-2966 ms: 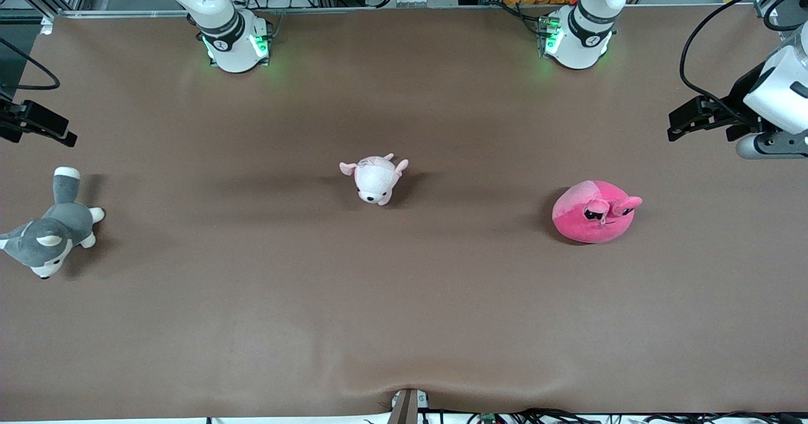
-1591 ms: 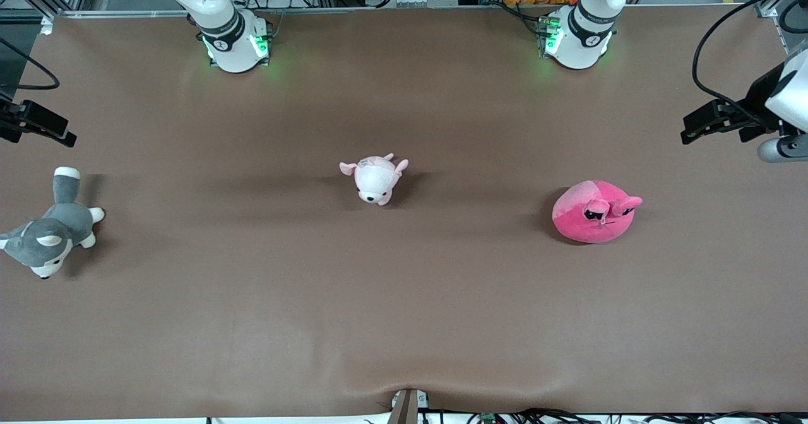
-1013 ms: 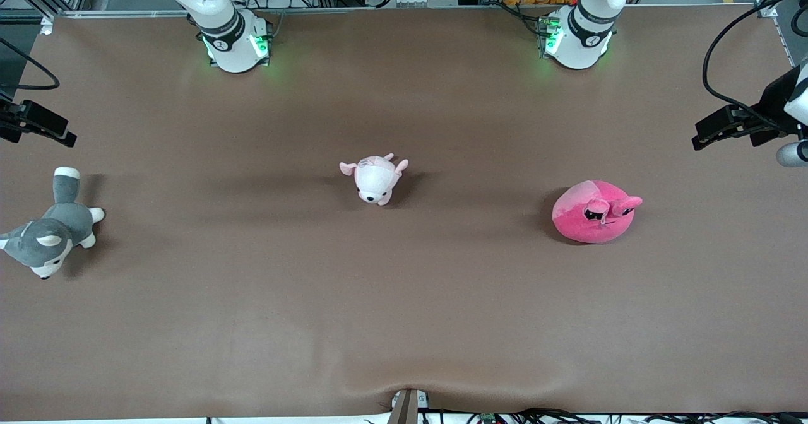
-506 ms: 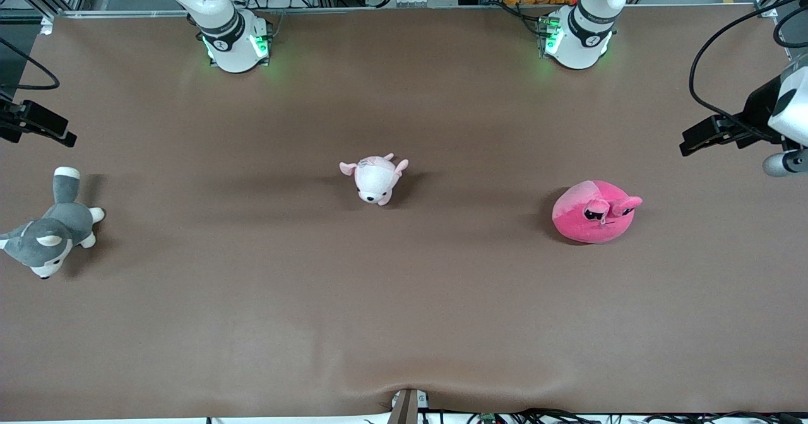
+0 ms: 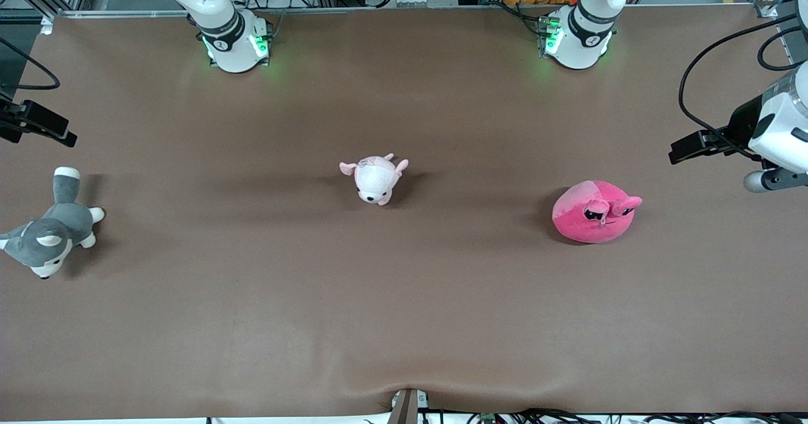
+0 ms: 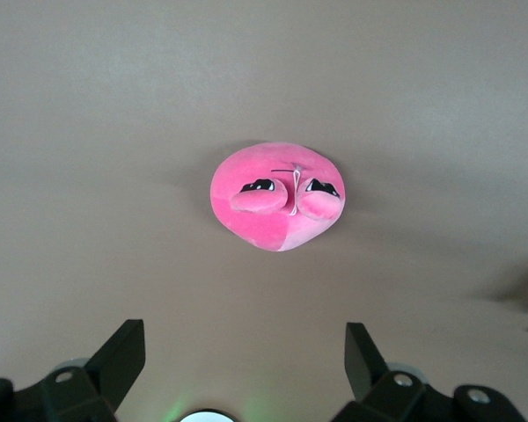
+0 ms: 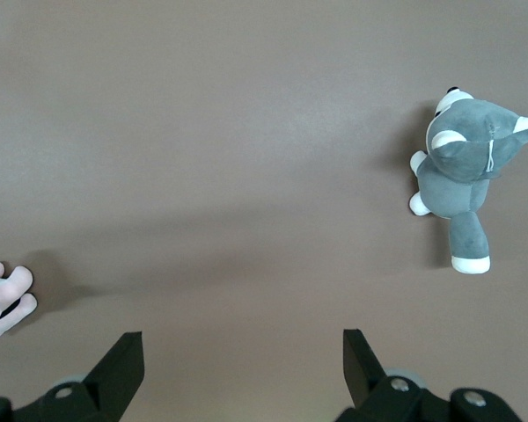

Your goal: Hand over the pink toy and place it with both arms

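The pink toy (image 5: pixel 593 212) is a hot-pink round plush with two ear flaps and black eye marks. It lies on the brown table toward the left arm's end. My left gripper (image 5: pixel 678 153) hangs open over that end of the table, apart from the toy and empty. In the left wrist view the pink toy (image 6: pixel 277 195) lies well ahead of the left gripper (image 6: pixel 245 352), whose jaws stand wide. My right gripper (image 5: pixel 63 135) waits open and empty over the right arm's end; in its own view the right gripper (image 7: pixel 242 352) holds nothing.
A pale pink-and-white puppy plush (image 5: pixel 375 180) sits mid-table. A grey-and-white husky plush (image 5: pixel 50 231) lies at the right arm's end, below the right gripper. Both show in the right wrist view: husky plush (image 7: pixel 462 176), puppy plush (image 7: pixel 2 299). Black cables trail from the left arm (image 5: pixel 779 121).
The left gripper has sunk slightly over the table's end, still open. The right arm and the toys have not moved.
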### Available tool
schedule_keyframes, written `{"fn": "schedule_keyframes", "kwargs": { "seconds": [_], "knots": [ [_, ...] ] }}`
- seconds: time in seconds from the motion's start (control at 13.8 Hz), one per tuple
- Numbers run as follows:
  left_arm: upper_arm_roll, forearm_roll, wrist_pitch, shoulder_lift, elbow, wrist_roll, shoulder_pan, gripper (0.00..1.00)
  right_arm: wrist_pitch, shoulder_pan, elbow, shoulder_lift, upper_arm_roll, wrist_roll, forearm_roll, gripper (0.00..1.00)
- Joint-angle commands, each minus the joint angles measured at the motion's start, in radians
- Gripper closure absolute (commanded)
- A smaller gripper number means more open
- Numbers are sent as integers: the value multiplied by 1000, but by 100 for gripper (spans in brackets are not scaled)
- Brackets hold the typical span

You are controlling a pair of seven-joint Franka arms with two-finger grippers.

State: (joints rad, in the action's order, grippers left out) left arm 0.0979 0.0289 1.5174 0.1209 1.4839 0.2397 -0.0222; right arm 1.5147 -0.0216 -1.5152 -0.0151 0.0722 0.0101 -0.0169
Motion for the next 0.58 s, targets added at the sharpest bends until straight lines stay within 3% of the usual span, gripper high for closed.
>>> {"fn": "schedule_keyframes", "kwargs": {
  "seconds": [0.0,0.51],
  "knots": [
    [2,-1,32,-9,12,15,-9,0,-8,-21,21,-11,-17,1,0,0],
    [-10,6,60,22,-28,43,-27,0,-8,-23,21,-13,-17,1,0,0]
  ]
}}
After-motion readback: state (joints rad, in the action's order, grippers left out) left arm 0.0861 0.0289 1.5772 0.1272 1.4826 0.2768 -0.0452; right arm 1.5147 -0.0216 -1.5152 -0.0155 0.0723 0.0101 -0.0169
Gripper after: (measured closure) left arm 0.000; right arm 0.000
